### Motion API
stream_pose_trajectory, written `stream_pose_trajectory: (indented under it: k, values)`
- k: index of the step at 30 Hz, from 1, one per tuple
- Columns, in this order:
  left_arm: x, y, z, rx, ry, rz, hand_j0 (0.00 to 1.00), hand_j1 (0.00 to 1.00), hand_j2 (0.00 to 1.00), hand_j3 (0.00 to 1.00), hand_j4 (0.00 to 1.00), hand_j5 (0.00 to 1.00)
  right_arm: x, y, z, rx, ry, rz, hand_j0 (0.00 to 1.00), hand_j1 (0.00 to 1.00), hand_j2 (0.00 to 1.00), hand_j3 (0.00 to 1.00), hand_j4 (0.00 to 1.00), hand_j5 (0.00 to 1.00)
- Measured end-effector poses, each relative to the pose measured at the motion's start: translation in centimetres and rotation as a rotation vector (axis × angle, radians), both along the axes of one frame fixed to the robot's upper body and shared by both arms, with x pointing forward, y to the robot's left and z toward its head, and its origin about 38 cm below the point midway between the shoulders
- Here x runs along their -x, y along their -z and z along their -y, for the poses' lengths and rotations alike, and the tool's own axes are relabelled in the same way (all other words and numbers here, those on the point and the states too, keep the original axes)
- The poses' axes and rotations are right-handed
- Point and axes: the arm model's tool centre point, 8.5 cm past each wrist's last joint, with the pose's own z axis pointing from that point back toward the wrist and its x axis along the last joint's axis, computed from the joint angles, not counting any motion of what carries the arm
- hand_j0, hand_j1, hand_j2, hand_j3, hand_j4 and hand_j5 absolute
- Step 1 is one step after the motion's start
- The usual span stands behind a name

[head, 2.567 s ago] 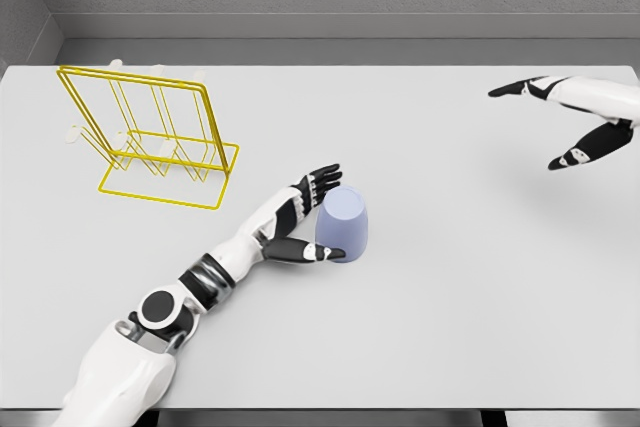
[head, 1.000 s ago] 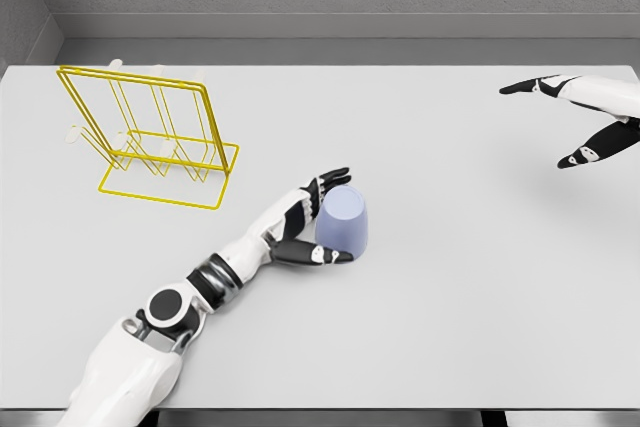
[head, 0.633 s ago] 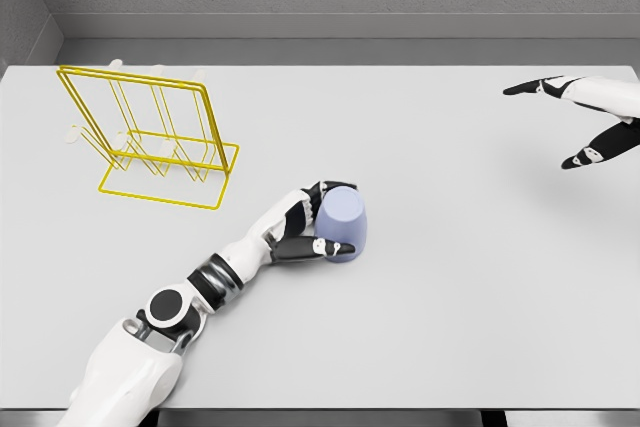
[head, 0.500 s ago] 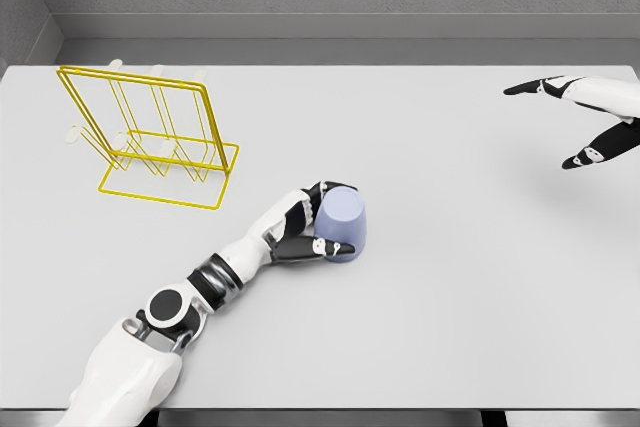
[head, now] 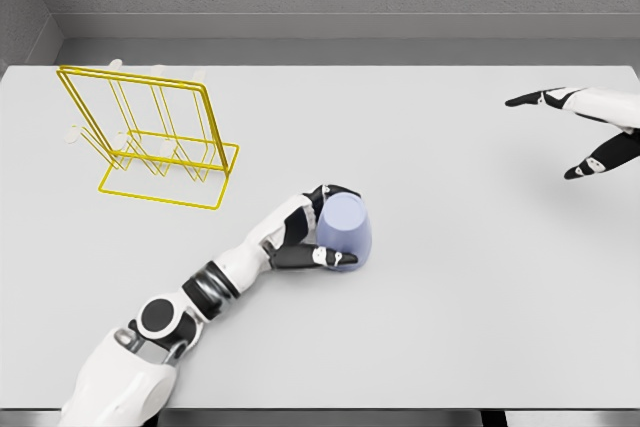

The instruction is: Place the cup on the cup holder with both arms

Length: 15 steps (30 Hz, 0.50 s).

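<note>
Grey table point(head: 420, 327): left robot hand point(head: 305, 232) wrapped round cup point(head: 344, 230); right robot hand point(head: 585, 127) spread, far off.

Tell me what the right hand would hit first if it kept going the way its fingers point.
The yellow wire rack, as far as the view shows: the right hand points left over bare table; depth is unclear.

right hand point(head: 585, 132) palm cut by right edge, left hand point(head: 305, 232) partly hidden behind cup point(head: 345, 229), left shoulder cropped at bottom
</note>
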Motion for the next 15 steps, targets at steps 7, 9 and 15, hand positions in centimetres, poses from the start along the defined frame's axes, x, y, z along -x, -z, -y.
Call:
stream_pose_trajectory:
  k: [7,9,15]
  values:
    - [1.0,-3.5,-2.5,0.063,-0.019,0.068,0.53,0.53,0.53,0.53,0.53,0.53,0.1,-0.1,0.3,0.006,0.005,0.0,1.0,1.0,1.0,1.0,1.0,1.0]
    - [1.0,-4.0,-3.5,0.069,-0.033,0.075,0.53,0.53,0.53,0.53,0.53,0.53,0.1,-0.1,0.3,0.007,0.006,0.0,1.0,1.0,1.0,1.0,1.0,1.0]
    - [0.3,-5.4,-5.3,0.066,-0.063,0.113,0.53,0.53,0.53,0.53,0.53,0.53,0.2,-0.2,0.5,0.01,0.008,-0.001,1.0,1.0,1.0,1.0,1.0,1.0]
